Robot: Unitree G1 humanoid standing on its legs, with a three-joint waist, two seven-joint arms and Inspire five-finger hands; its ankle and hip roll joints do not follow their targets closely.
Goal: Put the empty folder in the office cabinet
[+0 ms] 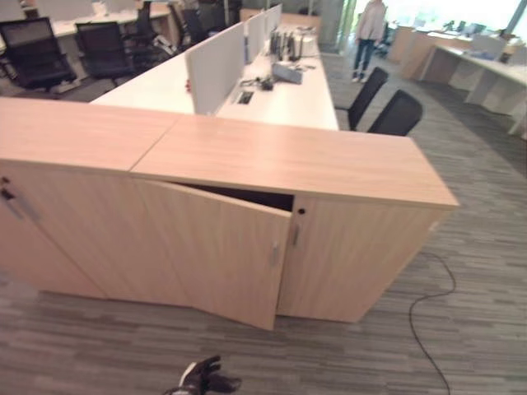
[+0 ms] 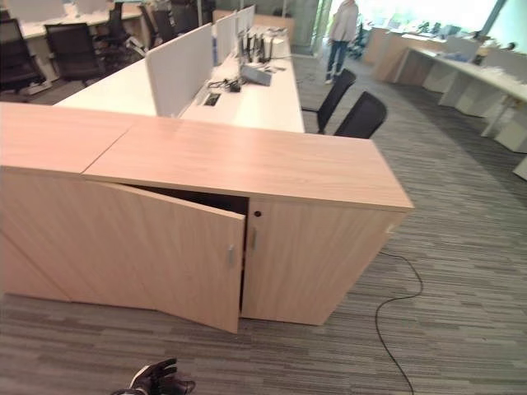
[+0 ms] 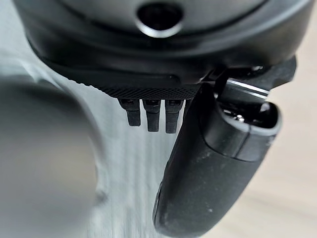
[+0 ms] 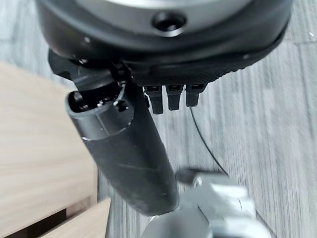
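Observation:
The low wooden office cabinet (image 1: 288, 164) stands in front of me. Its left door (image 1: 222, 255) hangs ajar, swung outward, with a dark gap (image 1: 255, 197) above it; its right door (image 1: 354, 255) is closed. My left hand (image 1: 202, 378) is low over the carpet, well short of the open door, with its fingers spread and nothing in it. In the left wrist view its thumb (image 3: 208, 173) and fingers (image 3: 151, 116) are straight over carpet. My right hand (image 4: 129, 153) is open and holds nothing, with the cabinet's wood (image 4: 34, 148) beside it.
A second matching cabinet (image 1: 66, 132) adjoins on the left. Behind are white desks (image 1: 280, 95) with partitions, two black office chairs (image 1: 395, 113) at the cabinet's far right corner, and a person (image 1: 369, 33) standing far back. Striped carpet (image 1: 370, 354) lies in front.

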